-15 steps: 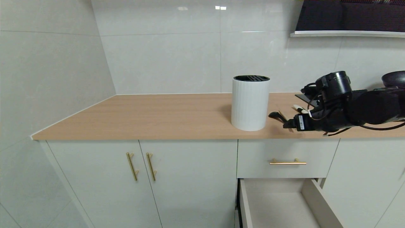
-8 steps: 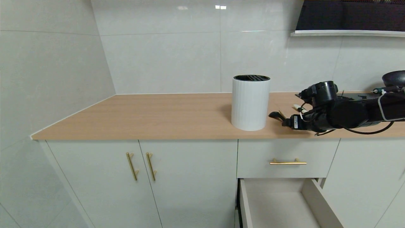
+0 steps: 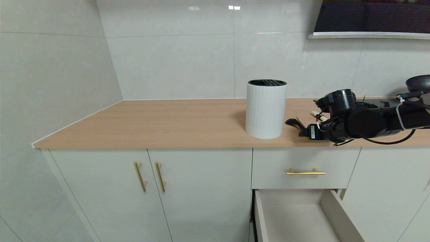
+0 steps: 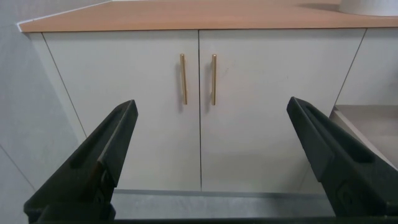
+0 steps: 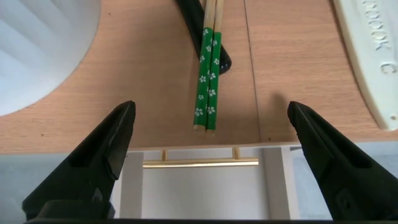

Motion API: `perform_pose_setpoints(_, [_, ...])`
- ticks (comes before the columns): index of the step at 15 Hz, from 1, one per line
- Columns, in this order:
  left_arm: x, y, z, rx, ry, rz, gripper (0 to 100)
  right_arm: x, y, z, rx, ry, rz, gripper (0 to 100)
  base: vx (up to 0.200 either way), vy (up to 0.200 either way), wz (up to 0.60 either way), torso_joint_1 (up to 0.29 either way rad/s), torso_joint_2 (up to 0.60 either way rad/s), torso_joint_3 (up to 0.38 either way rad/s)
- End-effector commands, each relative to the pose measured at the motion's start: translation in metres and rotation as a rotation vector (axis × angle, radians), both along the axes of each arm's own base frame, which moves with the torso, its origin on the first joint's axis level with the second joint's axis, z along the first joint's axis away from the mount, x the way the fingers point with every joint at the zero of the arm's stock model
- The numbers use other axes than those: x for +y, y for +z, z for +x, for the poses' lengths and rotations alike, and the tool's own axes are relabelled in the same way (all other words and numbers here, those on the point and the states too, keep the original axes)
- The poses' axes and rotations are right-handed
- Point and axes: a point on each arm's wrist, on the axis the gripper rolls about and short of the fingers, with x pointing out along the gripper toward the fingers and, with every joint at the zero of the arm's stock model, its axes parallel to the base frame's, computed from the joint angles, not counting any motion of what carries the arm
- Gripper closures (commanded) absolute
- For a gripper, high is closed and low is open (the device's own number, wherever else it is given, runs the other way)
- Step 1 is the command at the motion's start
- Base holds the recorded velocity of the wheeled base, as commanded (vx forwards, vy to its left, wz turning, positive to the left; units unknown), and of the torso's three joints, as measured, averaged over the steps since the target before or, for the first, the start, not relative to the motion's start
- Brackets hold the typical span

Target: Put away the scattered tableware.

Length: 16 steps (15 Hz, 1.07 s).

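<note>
A white ribbed holder (image 3: 266,109) with a black slotted top stands on the wooden counter (image 3: 174,124). Just to its right lie a black utensil (image 3: 291,122) and a pair of chopsticks (image 3: 299,122). In the right wrist view the chopsticks (image 5: 208,81) have green flowered ends and lie across the black utensil (image 5: 198,28), with the holder (image 5: 43,50) beside them. My right gripper (image 3: 304,131) hovers low over the counter's front edge; seen from its own wrist, the right gripper (image 5: 211,165) is open, the chopstick ends just ahead of it. My left gripper (image 4: 211,162) is open and faces the cabinet doors.
A white flat item (image 5: 373,62) lies on the counter right of the chopsticks. Below the counter a drawer (image 3: 295,215) stands pulled out under a closed one with a gold handle (image 3: 305,173). A black pan (image 3: 418,82) sits at the far right.
My right arm has dropped lower and flatter over the counter, its gripper staying near the chopsticks. Nothing on the counter has moved.
</note>
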Motion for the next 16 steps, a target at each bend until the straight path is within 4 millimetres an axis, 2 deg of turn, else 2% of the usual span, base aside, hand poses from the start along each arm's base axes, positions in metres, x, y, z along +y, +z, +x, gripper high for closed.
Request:
perform_pose_setpoints(1, [0.000,0.000,0.000,0.000,0.000,0.000,0,0.000,-0.001,0.000,0.004,0.002,-0.001,100,0.000,0.000,0.00,0.000,0.00,0.000])
perform_pose_setpoints(5, [0.000,0.000,0.000,0.000,0.000,0.000,0,0.000,-0.002,0.001,0.002,0.001,0.000,100,0.000,0.000,0.00,0.000,0.00,0.000])
perform_pose_setpoints(8, [0.000,0.000,0.000,0.000,0.000,0.000,0,0.000,0.008,-0.003,-0.021,-0.001,0.004,100,0.000,0.000,0.00,0.000,0.00,0.000])
perform_pose_setpoints(10, [0.000,0.000,0.000,0.000,0.000,0.000,0,-0.008,0.026,-0.012,-0.053,-0.016,0.011,100,0.000,0.000,0.00,0.000,0.00,0.000])
perform_pose_setpoints(11, [0.000,0.000,0.000,0.000,0.000,0.000,0,-0.008,0.027,-0.013,-0.056,-0.018,0.011,100,0.000,0.000,0.00,0.000,0.00,0.000])
perform_pose_setpoints(12, [0.000,0.000,0.000,0.000,0.000,0.000,0,-0.012,0.048,-0.033,-0.090,-0.017,0.018,100,0.000,0.000,0.00,0.000,0.00,0.000])
perform_pose_setpoints(13, [0.000,0.000,0.000,0.000,0.000,0.000,0,-0.013,0.057,-0.042,-0.108,-0.018,0.024,100,0.000,0.000,0.00,0.000,0.00,0.000])
perform_pose_setpoints(14, [0.000,0.000,0.000,0.000,0.000,0.000,0,-0.014,0.077,-0.071,-0.150,-0.005,0.044,100,0.000,0.000,0.00,0.000,0.00,0.000])
perform_pose_setpoints(16, [0.000,0.000,0.000,0.000,0.000,0.000,0,-0.014,0.104,-0.118,-0.206,0.021,0.074,100,0.000,0.000,0.00,0.000,0.00,0.000])
